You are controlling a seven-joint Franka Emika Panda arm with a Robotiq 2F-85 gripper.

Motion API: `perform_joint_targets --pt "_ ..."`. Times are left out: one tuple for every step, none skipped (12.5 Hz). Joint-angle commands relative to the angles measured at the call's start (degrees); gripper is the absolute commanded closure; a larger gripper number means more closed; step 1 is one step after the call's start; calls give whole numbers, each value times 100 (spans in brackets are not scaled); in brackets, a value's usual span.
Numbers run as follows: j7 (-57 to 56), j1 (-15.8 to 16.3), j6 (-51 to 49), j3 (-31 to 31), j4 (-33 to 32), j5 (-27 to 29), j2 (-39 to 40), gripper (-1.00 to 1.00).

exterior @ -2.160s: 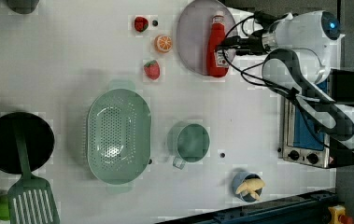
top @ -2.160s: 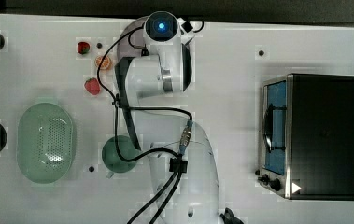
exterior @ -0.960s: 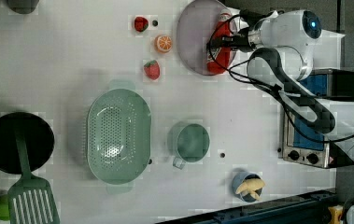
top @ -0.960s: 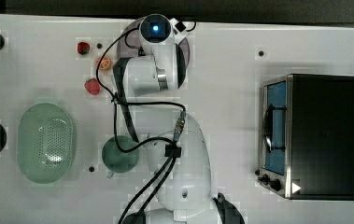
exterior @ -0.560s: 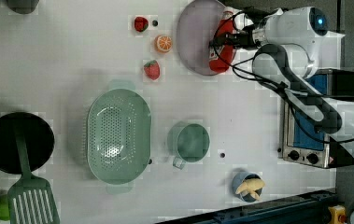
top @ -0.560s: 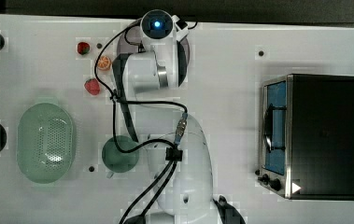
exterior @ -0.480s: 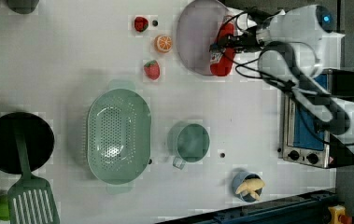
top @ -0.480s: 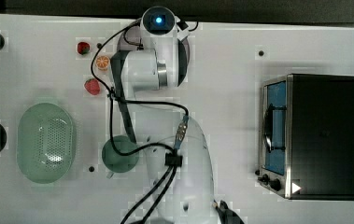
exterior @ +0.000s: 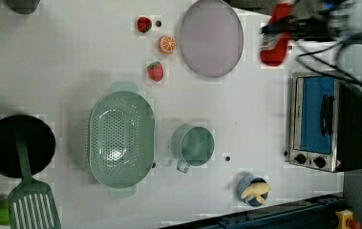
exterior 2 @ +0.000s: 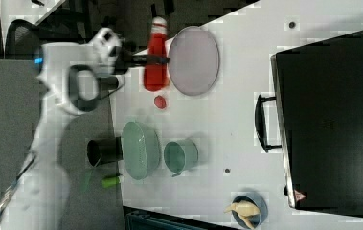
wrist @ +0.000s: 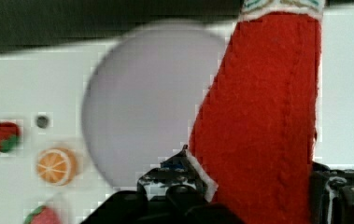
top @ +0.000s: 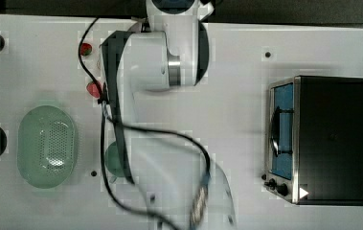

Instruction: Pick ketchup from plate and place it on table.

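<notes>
Left view gives us the clearest look: the ketchup (exterior: 275, 37) is lifted off the plate (exterior: 210, 38) and hangs high above it; the gripper (exterior: 283, 28) has its jaws clamped on the red bottle, which looks blurred; the plate itself is bare. On the other side of the plate we see an orange slice (exterior: 167, 44) just beside its rim, a strawberry (exterior: 143, 24) a little further, and a second strawberry (exterior: 155, 71) near the green basket (exterior: 121, 139); the green cup (exterior: 194, 145) stands well apart from the plate, next to the basket. Right view shows us the ketchup (exterior 2: 155, 60) held high above the plate (exterior 2: 193, 61), its white cap pointing away from the cup (exterior 2: 180, 155), and the gripper (exterior 2: 145, 60) crossing the bottle's body. Wrist view shows us the ketchup (wrist: 263, 126) between the dark fingers (wrist: 174, 186), with the plate (wrist: 146, 116) behind it; the orange slice (wrist: 55, 165) lies near the plate's edge.
</notes>
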Motion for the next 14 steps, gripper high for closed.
perform_joint_targets --pt "-162 -373 -324 28 -612 37 -904 -18" --pt "-165 -449 -314 25 -1000 38 -1219 -18" --pt "-166 -520 -298 22 -1403 40 -1526 -18" --pt "-165 -582 -291 20 -1809 51 -1822 -18" --pt "-162 -625 -288 6 -2197 54 -2095 -18" --pt "-158 -643 -280 -26 -2555 56 -2329 -18" --pt "-155 -646 -264 -71 -2876 60 -2520 -18" --pt "-151 -646 -168 -111 -3158 66 -2660 -18" --pt "-152 -647 -27 -156 -3414 67 -2749 -18" --pt "-151 -647 190 -200 -3664 69 -2795 -18" --pt "-152 -647 463 -218 -3912 81 -2799 -18" --pt "-150 -647 756 -225 -4162 92 -2776 -18" --pt "-151 -647 1036 -226 -4398 96 -2731 -18" --pt "-148 -647 1276 -225 -4602 96 -2659 -18"
